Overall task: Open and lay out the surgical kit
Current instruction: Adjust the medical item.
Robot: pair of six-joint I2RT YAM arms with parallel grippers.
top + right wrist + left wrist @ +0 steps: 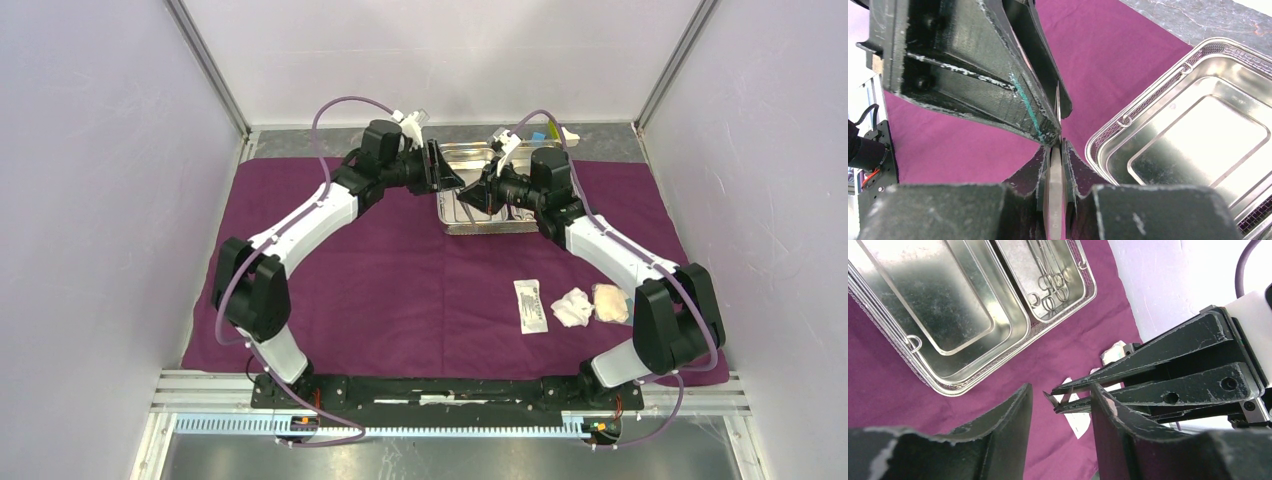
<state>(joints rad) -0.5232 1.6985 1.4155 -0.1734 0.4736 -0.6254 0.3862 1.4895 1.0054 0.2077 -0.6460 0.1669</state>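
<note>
Clamped between the fingers of the right gripper point(1054, 150), the tweezers point(1053, 195) run off the bottom edge of the right wrist view, and their far end is lost among the fingers of the left gripper point(1060, 388). From the left wrist, only their tips show ahead of the right gripper. Its fingers cover the rest, along with part of the white packet point(1079, 426) beyond. Ahead-left of the left gripper, the steel tray point(973, 375) is cut by the top and left edges, and the scissor-handled instruments point(1048, 290) inside run out at the top.
</note>
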